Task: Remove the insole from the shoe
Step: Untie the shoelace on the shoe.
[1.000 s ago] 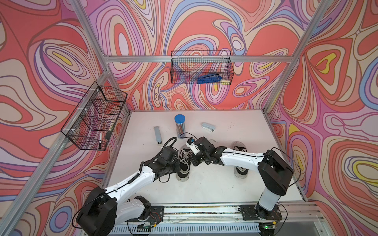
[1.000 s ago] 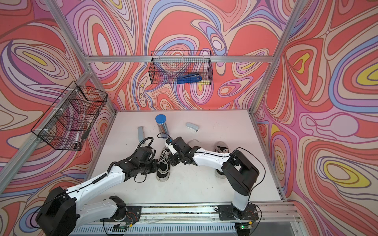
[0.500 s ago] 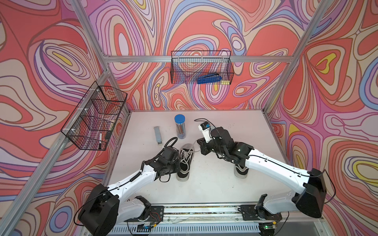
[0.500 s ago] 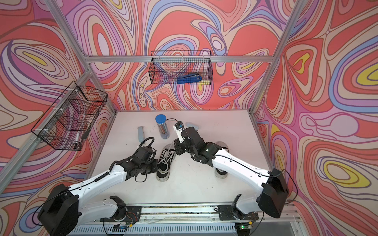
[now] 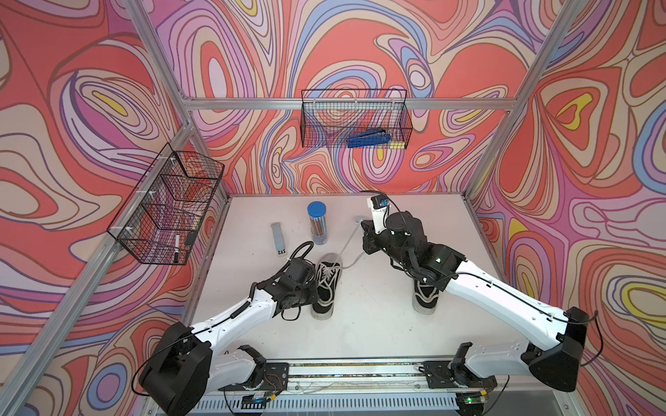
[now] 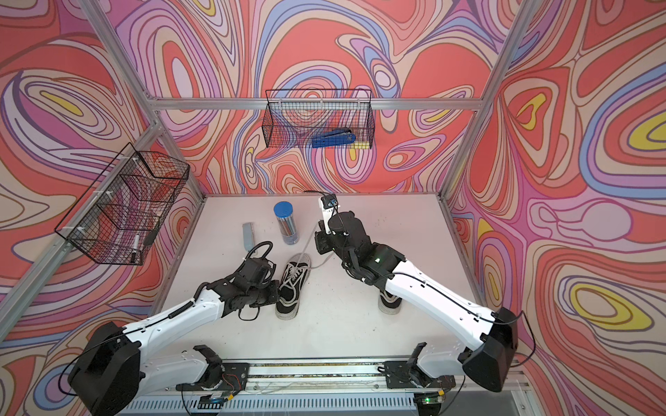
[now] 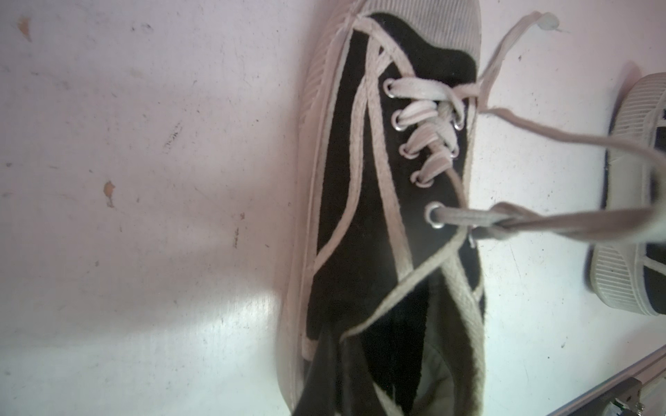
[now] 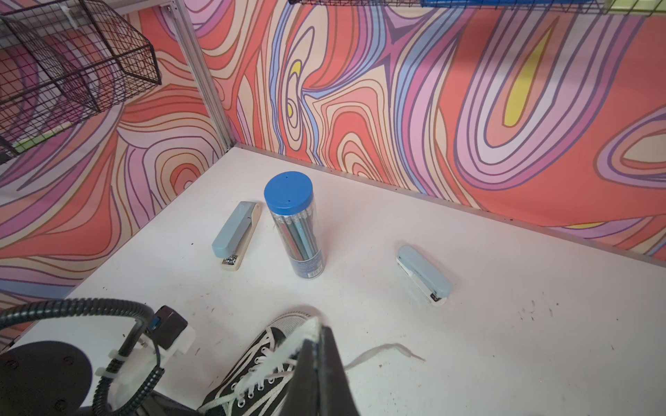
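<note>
Above the white table (image 5: 360, 324), the back-wall wire basket (image 5: 313, 119) holds a blue stapler-like tool (image 5: 367, 138). At frame centre lies the black canvas sneaker (image 5: 326, 288), its insole hidden inside. The left gripper (image 5: 314, 292) is clamped on its heel collar. A second sneaker (image 5: 425, 299) sits under the right arm. A blue-lidded clear tube (image 8: 293, 223) holds pencils. The right gripper (image 8: 317, 333) pinches the white lace (image 7: 576, 219).
</note>
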`<state>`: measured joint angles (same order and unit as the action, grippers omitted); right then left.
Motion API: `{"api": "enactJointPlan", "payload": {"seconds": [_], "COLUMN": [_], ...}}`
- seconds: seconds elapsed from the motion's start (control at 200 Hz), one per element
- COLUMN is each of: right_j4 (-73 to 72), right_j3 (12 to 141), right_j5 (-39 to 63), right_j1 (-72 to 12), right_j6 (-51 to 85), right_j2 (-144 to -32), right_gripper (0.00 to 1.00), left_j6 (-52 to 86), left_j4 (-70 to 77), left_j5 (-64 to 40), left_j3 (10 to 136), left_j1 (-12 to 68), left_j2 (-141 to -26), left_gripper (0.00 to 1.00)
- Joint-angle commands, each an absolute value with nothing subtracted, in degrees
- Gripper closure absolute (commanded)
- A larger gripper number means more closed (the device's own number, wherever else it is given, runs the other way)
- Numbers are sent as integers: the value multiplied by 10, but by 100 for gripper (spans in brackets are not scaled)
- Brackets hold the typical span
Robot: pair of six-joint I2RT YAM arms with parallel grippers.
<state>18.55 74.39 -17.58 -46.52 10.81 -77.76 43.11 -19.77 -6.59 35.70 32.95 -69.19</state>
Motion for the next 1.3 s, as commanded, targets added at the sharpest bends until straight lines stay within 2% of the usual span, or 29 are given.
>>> {"api": "enactJointPlan", "payload": {"seconds": [0.0, 0.11, 0.145, 0.23, 0.315, 0.381, 0.511, 0.686, 0.811, 1.072, 1.297], "right_j4": [173, 174, 179, 191, 218, 239, 308, 356, 350, 329, 325], "right_j3": [747, 742, 744, 744, 742, 730, 712, 714, 724, 760, 780], "right_j5": [-171, -136, -128, -106, -88, -82, -79, -70, -68, -90, -168], "right_j1": [-439, -429, -429, -428, -429, -429, -449, -538, -567, -569, -569], "right_j6": [141, 180, 190, 211, 228, 236, 238, 243, 249, 238, 227], "right_j2": [-839, -930, -956, -996, -1002, -984, -935, -916, -950, -1043, -1084], "right_gripper": [100, 98, 92, 66, 46, 40, 37, 40, 39, 38, 50], "left_j6": [429, 435, 440, 446, 455, 468, 493, 513, 514, 516, 518], "left_j4": [-199, -185, -179, -172, -163, -156, -122, -99, -97, -104, -106], "left_j5": [-63, -76, -80, -83, -85, -89, -91, -81, -74, -64, -63], "left_j3": [368, 366, 363, 359, 351, 342, 333, 330, 332, 330, 328], "left_j1": [327, 328, 330, 336, 341, 344, 353, 369, 370, 370, 370], "left_j2": [-700, -697, -695, -689, -679, -670, -656, -654, -658, -655, -657], "left_gripper": [100, 100, 100, 100, 100, 100, 100, 100, 100, 100, 100]}}
